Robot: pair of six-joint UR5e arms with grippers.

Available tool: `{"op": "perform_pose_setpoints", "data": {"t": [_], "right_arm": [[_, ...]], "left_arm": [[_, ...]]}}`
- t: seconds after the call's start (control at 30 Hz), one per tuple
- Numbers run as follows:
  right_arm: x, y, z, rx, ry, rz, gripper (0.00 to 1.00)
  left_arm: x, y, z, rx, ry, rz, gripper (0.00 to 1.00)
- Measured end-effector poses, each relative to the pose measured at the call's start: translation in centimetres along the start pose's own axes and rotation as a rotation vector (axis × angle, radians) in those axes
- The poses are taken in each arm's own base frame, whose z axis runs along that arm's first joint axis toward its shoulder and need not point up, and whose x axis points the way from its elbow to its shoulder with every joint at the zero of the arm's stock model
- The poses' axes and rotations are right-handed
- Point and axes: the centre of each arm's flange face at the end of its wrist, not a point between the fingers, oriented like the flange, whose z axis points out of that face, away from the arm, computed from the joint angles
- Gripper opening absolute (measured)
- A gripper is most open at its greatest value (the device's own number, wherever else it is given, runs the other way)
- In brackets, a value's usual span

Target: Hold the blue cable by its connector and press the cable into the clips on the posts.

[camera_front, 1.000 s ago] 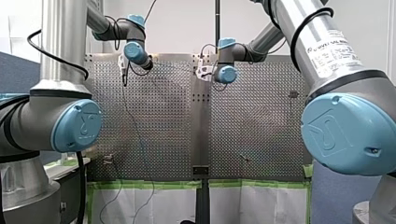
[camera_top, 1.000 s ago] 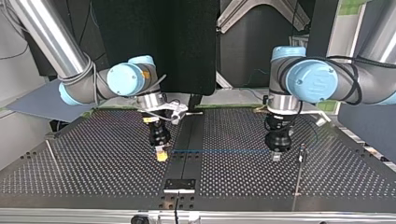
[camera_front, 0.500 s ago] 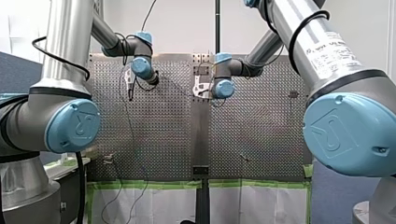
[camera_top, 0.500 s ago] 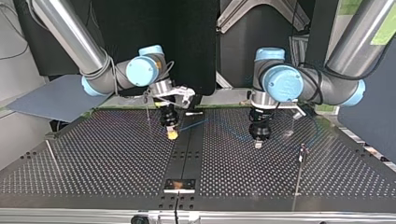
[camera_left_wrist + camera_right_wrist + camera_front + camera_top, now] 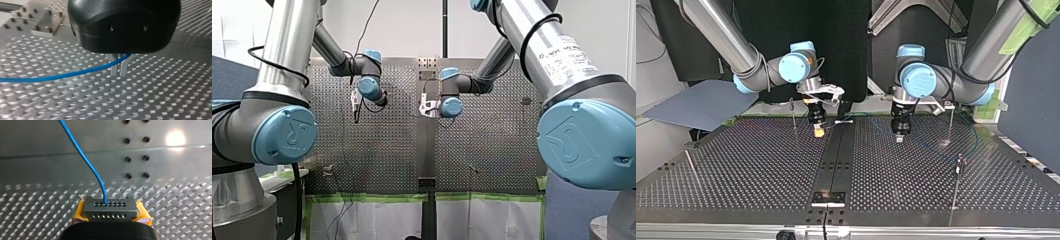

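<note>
In the right wrist view my right gripper [image 5: 110, 207] is shut on a grey multi-hole connector [image 5: 110, 210], its yellow pads [image 5: 78, 213] on both sides. The blue cable [image 5: 82, 155] rises out of the connector. My left gripper [image 5: 119, 74] has its metal fingers shut on the blue cable [image 5: 62, 75], which runs off to one side above the perforated table. In the top view my right gripper [image 5: 819, 131] and my left gripper [image 5: 899, 138] hang close over the table's far part, either side of the dark centre strip. Thin posts [image 5: 793, 114] [image 5: 950, 120] stand just outside each gripper.
Another post with a clip [image 5: 959, 162] stands at the top view's right, and a slanted one [image 5: 691, 165] at its left. A small metal plate [image 5: 828, 198] sits on the centre strip near the front edge. A grey board [image 5: 701, 102] lies beyond the table's left corner.
In the top view both grippers have moved toward the far edge and closer together. The cable, stretched straight between them a second ago, is no longer stretched taut.
</note>
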Motion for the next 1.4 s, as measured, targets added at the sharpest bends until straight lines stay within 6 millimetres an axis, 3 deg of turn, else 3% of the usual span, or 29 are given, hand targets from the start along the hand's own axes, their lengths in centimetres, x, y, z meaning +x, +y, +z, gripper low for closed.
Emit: {"op": "perform_pose_setpoints", "data": {"t": [0.33,0.73,0.83,1.07,1.4], "right_arm": [[-3.1,1.6,-1.4,-0.026,-0.018,-0.003,0.0],[-6.6,2.9,-3.3,-0.039,-0.031,0.003,0.0],[-8.3,3.2,-3.9,-0.043,-0.049,0.0,0.0],[-14.3,4.4,-6.3,-0.078,-0.148,-0.018,0.0],[-19.5,6.2,-7.6,-0.116,-0.229,-0.031,0.0]], "left_arm": [[6.2,-1.3,-1.2,0.015,0.049,0.017,0.0],[8.5,-3.1,-2.4,0.04,0.053,0.028,0.0],[9.7,-3.8,-2.5,0.049,0.06,0.035,0.0],[12.6,-5.0,-2.7,0.056,0.081,0.034,0.0],[17.1,-6.5,-3.3,0.068,0.112,0.05,0.0]]}}
